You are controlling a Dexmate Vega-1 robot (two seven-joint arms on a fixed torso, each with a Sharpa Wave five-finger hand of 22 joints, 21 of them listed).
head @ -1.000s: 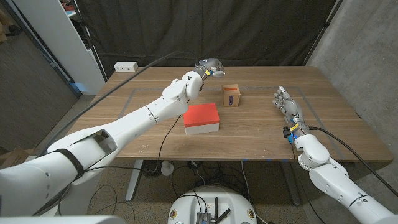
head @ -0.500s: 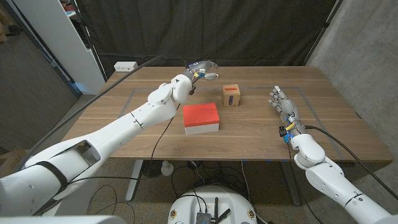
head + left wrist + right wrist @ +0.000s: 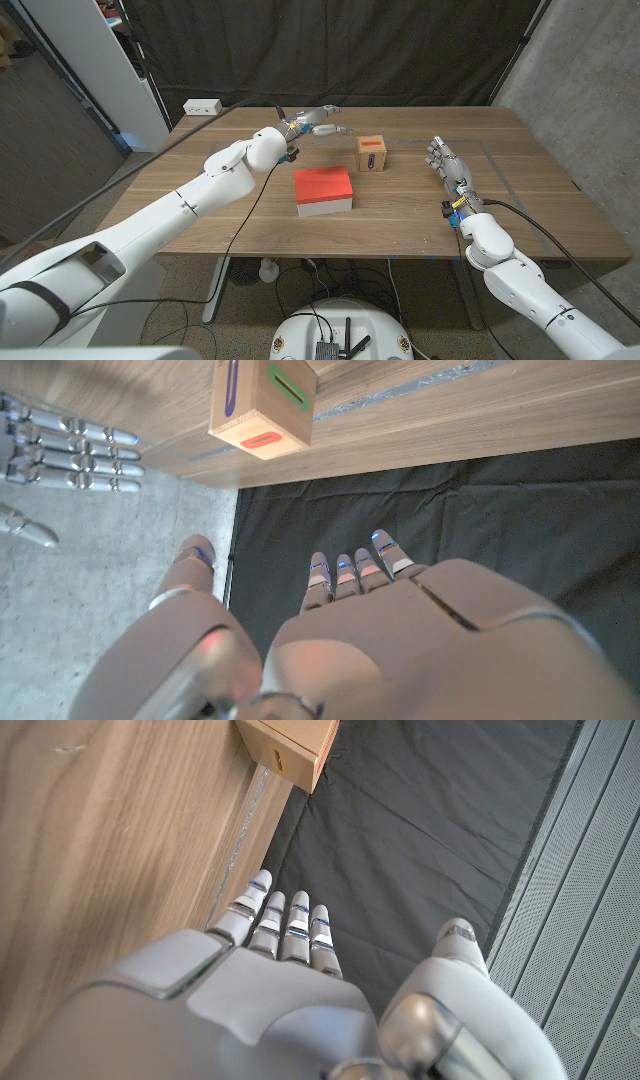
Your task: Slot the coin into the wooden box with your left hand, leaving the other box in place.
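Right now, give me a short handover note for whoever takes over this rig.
Left hand: open, fingers spread, holding nothing, above the table beside the wooden box.
Right hand: open, waiting at the table's right side, clear of both boxes.
Red box: nearer the robot than the wooden box, apart from it.
Coin: cannot tell where it is, so slotting is unconfirmed. Check that first.

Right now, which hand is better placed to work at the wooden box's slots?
Probably the left: the left hand hovers open just behind the wooden box, left of it, while the right hand waits further off beside the table's right edge.
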